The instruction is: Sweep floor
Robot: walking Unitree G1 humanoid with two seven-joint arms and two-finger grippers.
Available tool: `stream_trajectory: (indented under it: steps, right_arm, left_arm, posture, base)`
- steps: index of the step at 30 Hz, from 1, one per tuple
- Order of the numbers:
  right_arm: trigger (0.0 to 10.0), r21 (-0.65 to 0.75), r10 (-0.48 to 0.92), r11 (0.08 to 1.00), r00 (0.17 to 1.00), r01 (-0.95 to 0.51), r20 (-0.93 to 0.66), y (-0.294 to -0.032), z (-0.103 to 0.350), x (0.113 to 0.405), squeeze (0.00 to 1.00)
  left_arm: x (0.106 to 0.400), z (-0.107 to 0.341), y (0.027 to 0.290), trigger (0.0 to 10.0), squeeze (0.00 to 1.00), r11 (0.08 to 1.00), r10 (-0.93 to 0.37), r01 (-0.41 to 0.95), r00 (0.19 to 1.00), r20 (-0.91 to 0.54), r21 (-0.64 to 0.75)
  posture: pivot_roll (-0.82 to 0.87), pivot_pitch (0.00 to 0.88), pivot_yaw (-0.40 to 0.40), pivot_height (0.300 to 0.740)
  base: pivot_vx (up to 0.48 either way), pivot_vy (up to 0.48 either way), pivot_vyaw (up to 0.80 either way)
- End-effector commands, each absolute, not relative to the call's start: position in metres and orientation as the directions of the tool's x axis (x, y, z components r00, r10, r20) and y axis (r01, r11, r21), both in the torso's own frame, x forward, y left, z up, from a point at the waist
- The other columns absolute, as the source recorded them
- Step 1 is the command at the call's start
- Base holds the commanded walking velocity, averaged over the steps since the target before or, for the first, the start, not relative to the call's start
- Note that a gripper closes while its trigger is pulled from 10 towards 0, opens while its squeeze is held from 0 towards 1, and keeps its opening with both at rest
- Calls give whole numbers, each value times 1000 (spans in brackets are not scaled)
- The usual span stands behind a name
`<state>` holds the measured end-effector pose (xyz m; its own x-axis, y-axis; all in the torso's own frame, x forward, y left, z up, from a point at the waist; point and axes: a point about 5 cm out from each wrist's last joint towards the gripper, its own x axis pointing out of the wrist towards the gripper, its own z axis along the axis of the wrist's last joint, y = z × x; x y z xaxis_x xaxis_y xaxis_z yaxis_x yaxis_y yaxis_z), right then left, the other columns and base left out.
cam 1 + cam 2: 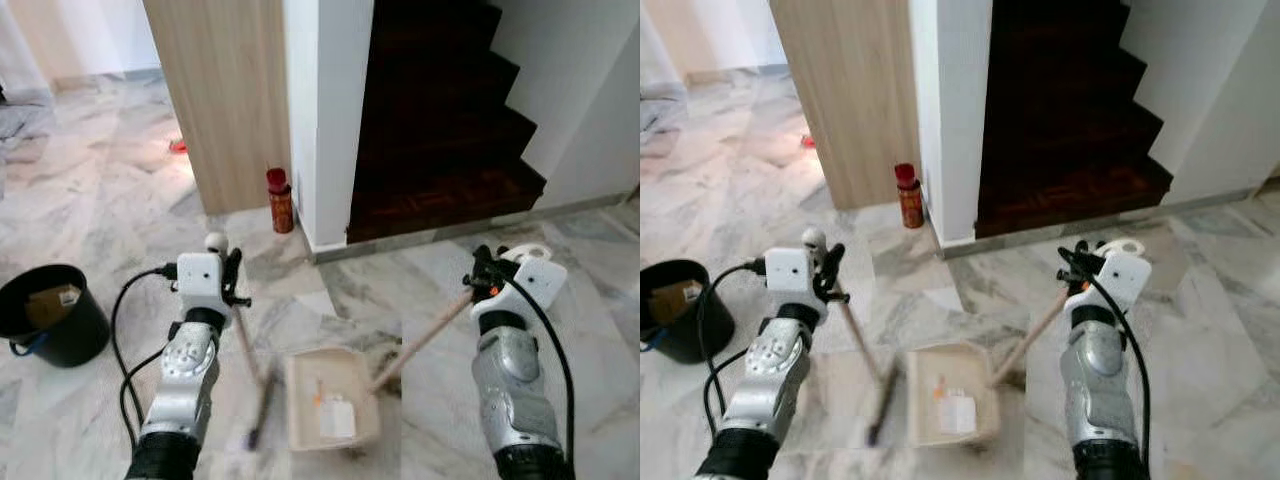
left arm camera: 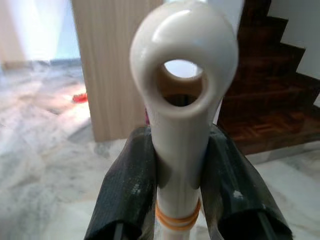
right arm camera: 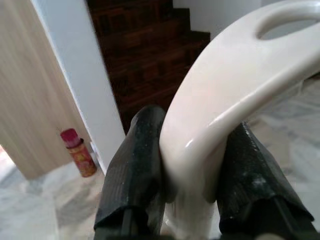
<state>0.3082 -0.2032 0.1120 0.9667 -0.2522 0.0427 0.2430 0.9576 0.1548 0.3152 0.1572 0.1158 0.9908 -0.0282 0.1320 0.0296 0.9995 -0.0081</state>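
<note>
The left tool point(image 1: 232, 268) is clamped tight on the cream plastic broom handle with a hanging loop point(image 2: 182, 100), both black fingers point(image 2: 127, 190) pressed against it. The stick runs down toward five o'clock, ending in a dark brush head point(image 1: 256, 425) on the grey-veined marble floor point(image 1: 90, 190), just beside the pan's nine o'clock edge. The right tool point(image 1: 484, 272) is likewise closed on the curved cream grip point(image 3: 215, 115) of the long-handled beige dustpan point(image 1: 332, 395), whose stick slopes toward seven o'clock to the tray between the arms. Scraps of white paper point(image 1: 337, 417) already lie in the tray. So the brush sits at nine o'clock of the pan mouth, the left arm nearer; the next stroke, I judge, should pull toward three o'clock. A black round bucket point(image 1: 52, 315) stands at nine o'clock, a red spray can point(image 1: 281, 200) at twelve.
</note>
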Motion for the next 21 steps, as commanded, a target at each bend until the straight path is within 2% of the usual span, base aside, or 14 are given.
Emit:
stream_trajectory:
  steps: [1, 21]
  right_arm:
    - [10000, 190, -222, 962, 968, 198, 117, -193, 130, 313, 0]
    - [10000, 200, -216, 961, 971, 193, 103, -191, 128, 313, 0]
  left_arm:
    - [318, 131, 164, 10000, 0, 999, -14, 8, 981, 191, 32]
    - [317, 132, 165, 10000, 0, 999, -12, 6, 981, 193, 36]
  posture:
    - [-40, 0, -12, 740]
    - [-34, 0, -12, 740]
  base:
    - [0, 401, 0]
    - [0, 403, 0]
